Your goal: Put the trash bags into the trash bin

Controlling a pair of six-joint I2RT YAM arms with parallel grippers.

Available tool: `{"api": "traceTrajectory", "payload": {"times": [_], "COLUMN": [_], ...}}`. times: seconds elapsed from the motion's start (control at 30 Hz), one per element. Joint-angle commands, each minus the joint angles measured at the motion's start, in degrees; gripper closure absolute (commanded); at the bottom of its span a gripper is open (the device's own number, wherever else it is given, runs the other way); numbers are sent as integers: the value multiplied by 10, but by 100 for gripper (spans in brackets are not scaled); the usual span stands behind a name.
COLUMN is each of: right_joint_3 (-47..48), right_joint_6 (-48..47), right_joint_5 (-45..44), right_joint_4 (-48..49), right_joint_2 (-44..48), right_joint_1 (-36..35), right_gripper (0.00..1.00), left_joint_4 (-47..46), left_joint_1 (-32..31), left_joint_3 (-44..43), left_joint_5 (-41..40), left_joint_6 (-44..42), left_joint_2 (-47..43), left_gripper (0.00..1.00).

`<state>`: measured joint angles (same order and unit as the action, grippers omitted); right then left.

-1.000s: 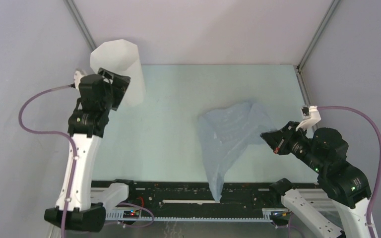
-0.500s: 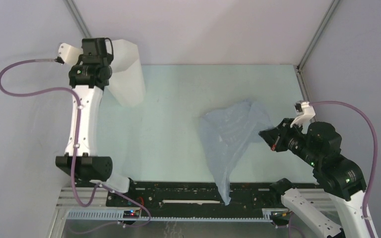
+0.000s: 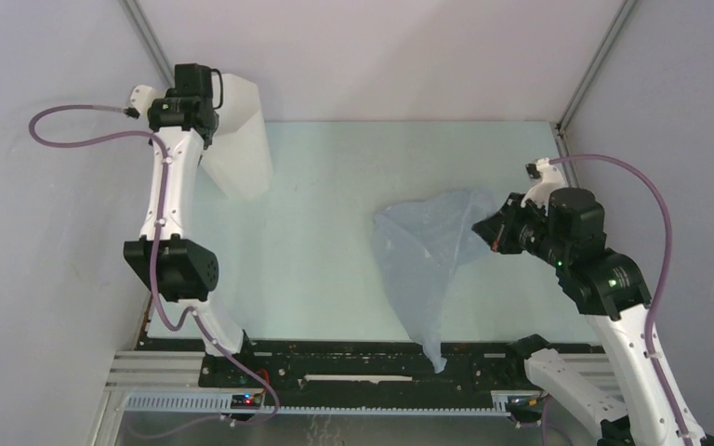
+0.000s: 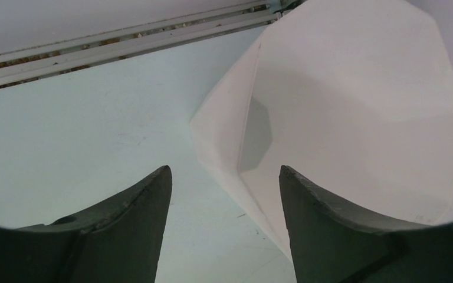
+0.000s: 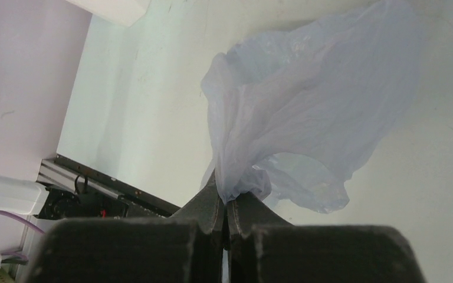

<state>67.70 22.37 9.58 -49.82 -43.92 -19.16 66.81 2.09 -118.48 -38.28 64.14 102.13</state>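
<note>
The trash bag (image 3: pixel 428 255) is a thin pale blue plastic bag, lifted off the table at the right and hanging down to a point near the front rail. My right gripper (image 3: pixel 491 230) is shut on its upper edge; in the right wrist view the bag (image 5: pixel 307 112) bunches between the closed fingertips (image 5: pixel 225 197). The trash bin (image 3: pixel 240 139) is tall, translucent white and faceted, upright at the back left. My left gripper (image 3: pixel 206 93) is open and empty, high over the bin's left rim. In the left wrist view the bin's mouth (image 4: pixel 354 112) lies beyond the right finger.
The pale green table (image 3: pixel 335 223) is walled by grey panels on three sides. A black rail (image 3: pixel 335 367) with cables runs along the front edge. The left arm's purple cable (image 3: pixel 84 121) loops out to the left wall.
My left arm has come down and stretched back, bringing its gripper above the bin. My right gripper has lowered the bag slightly and moved it back and slightly left; the bag's tail swings right.
</note>
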Motion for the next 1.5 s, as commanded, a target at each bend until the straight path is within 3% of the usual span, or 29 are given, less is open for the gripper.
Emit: {"api": "traceTrajectory", "payload": {"times": [0.0, 0.23, 0.53, 0.73, 0.97, 1.2, 1.47], "right_joint_3": [15, 15, 24, 49, 79, 83, 79], "right_joint_6": [-12, -11, 3, -9, -43, -58, -51], "right_joint_5": [26, 24, 23, 20, -18, -61, -59], "right_joint_4": [32, 47, 80, 88, 63, 21, 3], "right_joint_2": [-10, -15, -52, -73, -85, -86, -61], "right_joint_1": [5, 8, 50, 72, 75, 76, 76], "right_gripper": [100, 100, 100, 100, 100, 100, 100], "left_joint_4": [16, 31, -22, -71, -78, -119, -165], "left_joint_1": [9, 9, 8, -7, -56, -136, -207], "left_joint_3": [-43, -21, 32, 105, 176, 308, 367], "left_joint_5": [27, 41, 89, 121, 143, 189, 227], "left_joint_6": [19, 50, -9, -52, -73, -60, -70], "left_joint_2": [18, 16, -15, -78, -151, -250, -288], "left_gripper": [31, 40, 85, 99, 100, 100, 100]}}
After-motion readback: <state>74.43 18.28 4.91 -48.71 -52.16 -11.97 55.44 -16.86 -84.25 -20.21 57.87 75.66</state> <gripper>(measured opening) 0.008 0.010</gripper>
